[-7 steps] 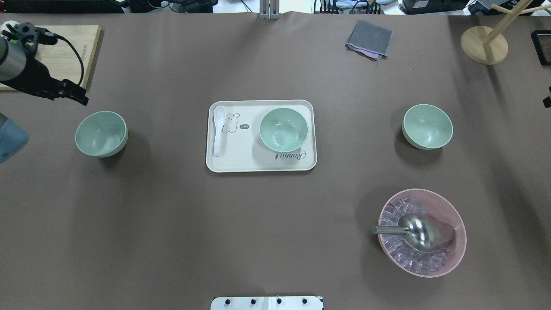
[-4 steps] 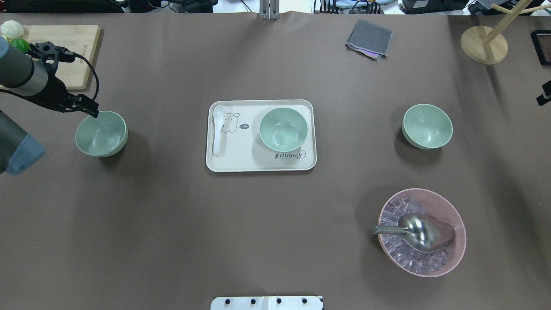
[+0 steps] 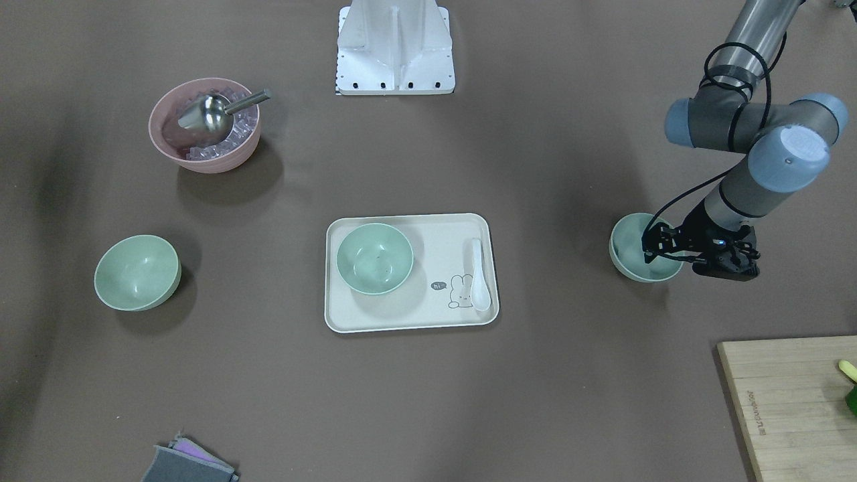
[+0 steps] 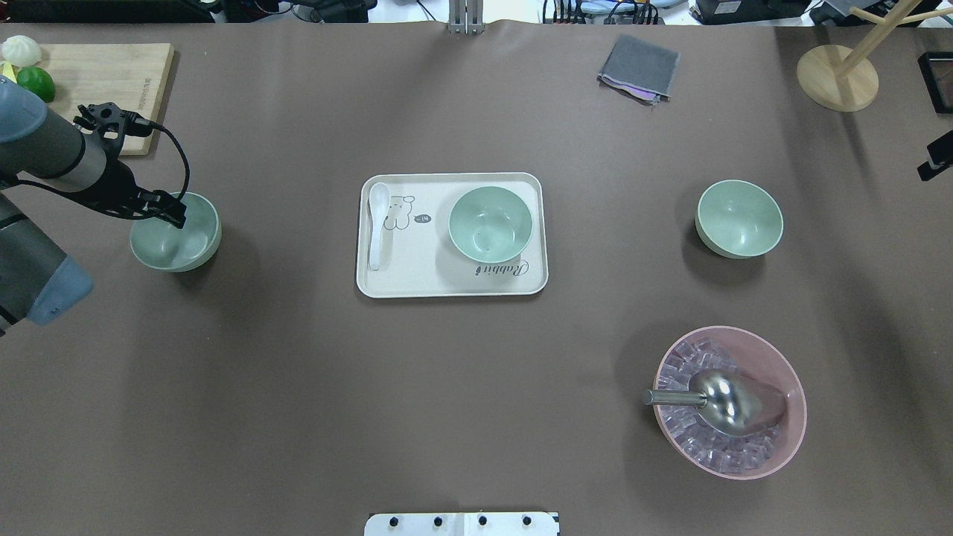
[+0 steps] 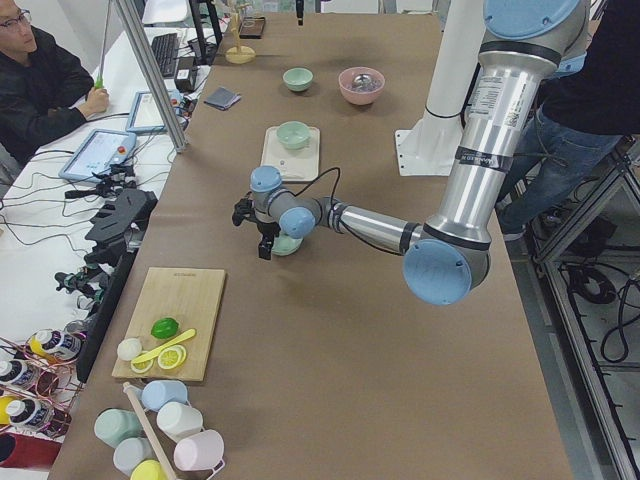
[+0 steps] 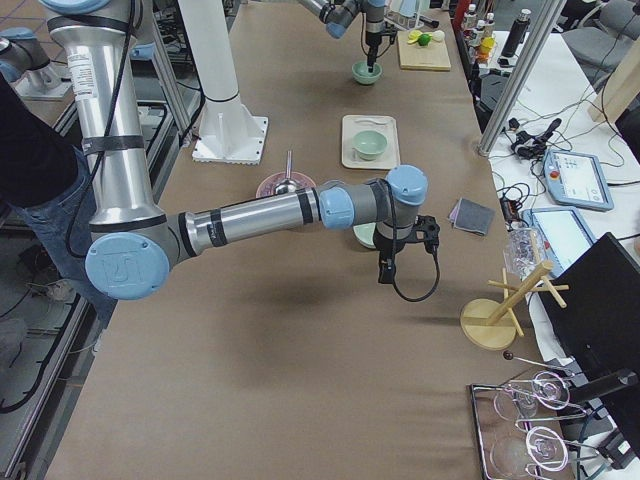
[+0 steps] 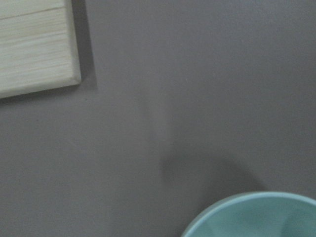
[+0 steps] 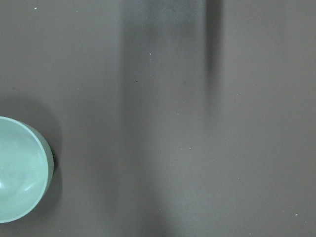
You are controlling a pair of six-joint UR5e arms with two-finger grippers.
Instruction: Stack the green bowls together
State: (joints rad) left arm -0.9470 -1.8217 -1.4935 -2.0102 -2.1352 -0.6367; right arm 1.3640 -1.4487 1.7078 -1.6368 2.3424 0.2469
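Left gripper (image 4: 177, 218) over leftmost green bowl (image 4: 192, 244)
It hangs just inside the rim, bowl directly below; jaw opening cannot be told.

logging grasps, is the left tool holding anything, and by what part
Cannot tell: left tool is at the rim of a green bowl, but no grip shows.

A cream rabbit-print tray (image 4: 417, 272) sits mid-table, a white spoon (image 4: 377, 223) along its nine o'clock side. Pink bowl (image 4: 791, 387) of ice cubes (image 4: 700, 447) with metal scoop (image 4: 726, 402) at four o'clock; grey cloth (image 4: 640, 65) at one; wooden cutting board (image 4: 112, 74) at ten.
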